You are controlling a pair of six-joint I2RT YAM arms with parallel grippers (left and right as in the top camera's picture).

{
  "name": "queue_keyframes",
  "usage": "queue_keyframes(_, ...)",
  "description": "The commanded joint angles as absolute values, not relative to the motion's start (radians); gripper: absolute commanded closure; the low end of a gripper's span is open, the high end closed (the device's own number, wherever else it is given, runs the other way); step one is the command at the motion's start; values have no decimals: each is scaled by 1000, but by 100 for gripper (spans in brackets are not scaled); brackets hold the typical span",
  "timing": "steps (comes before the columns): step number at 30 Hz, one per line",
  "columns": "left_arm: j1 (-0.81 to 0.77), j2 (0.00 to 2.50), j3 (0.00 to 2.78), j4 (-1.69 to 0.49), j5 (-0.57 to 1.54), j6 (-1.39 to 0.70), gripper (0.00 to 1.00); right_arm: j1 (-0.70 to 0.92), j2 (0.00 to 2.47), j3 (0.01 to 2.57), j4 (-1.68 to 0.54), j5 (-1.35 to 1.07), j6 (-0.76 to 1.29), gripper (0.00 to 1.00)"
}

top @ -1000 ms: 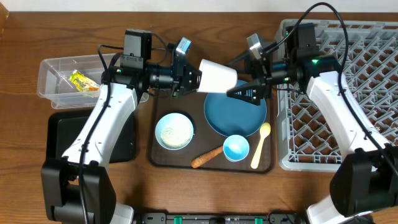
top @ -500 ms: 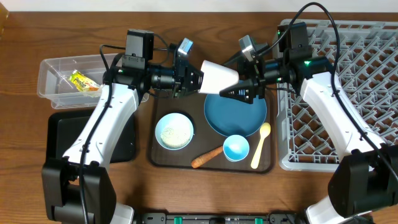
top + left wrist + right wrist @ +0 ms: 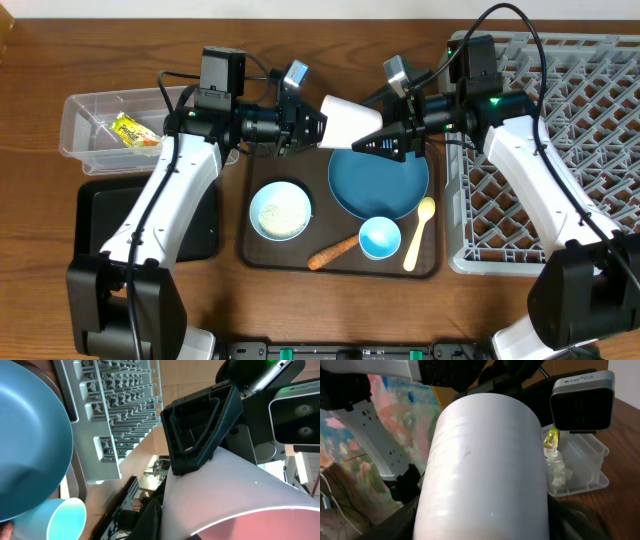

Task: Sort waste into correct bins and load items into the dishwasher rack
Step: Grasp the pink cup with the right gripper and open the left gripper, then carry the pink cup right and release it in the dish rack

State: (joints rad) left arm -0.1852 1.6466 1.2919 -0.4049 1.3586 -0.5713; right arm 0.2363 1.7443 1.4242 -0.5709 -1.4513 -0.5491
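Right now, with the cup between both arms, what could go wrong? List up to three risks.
1. The white cup hangs above the dark-blue plate; if the left gripper releases before the jaws of the right gripper hold firmly, it could drop onto it.
2. The cup's side looks smooth and tapered, so the right jaws might slide off.
3. The two grippers sit very close, so they might bump.

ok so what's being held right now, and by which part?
Left gripper is shut on the white cup, pinching its wall at the open, pink-lined end. Right gripper straddles the base end; whether it grips cannot be told.
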Motion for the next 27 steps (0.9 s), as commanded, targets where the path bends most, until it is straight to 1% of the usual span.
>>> queue_keyframes(1,-187,1654,1300,-401,1361,-582,89,257,1751,1424,-564,-1523,-574,54)
queue_keyframes(2,-187,1653,1300,-401,1361,-581,83,257,1751,1424,-564,-1523,-574,54)
queue_keyframes(3,-187,1653,1300,-400,1361,-581,72,257,1751,1424,-564,-1522,-574,55)
queue_keyframes(5,-186,1654,1300,-390,1356,-574,61,255,1751,1424,-564,-1520,-569,58)
queue_keyframes(7,-186,1653,1300,-382,1335,-573,58,254,1751,1424,-564,-1481,-533,59)
queue_keyframes(9,-186,1653,1300,-384,1295,-543,53,252,1751,1424,-564,-1409,-474,63)
queue_keyframes(13,-186,1653,1300,-410,1148,-477,50,243,1750,1424,-566,-1251,-363,69)
queue_keyframes(17,-166,1653,1300,-521,873,-409,47,218,1750,1424,-586,-1129,-271,72)
queue_keyframes(21,-120,1653,1300,-651,647,-352,46,173,1742,1425,-675,-978,-232,75)
queue_keyframes(23,-90,1652,1300,-708,590,-336,46,142,1728,1429,-746,-879,-231,75)
queue_keyframes(25,-60,1649,1300,-751,577,-305,46,107,1710,1442,-825,-779,-228,79)
queue_keyframes(27,-34,1646,1300,-786,553,-299,46,60,1690,1474,-919,-654,-183,79)
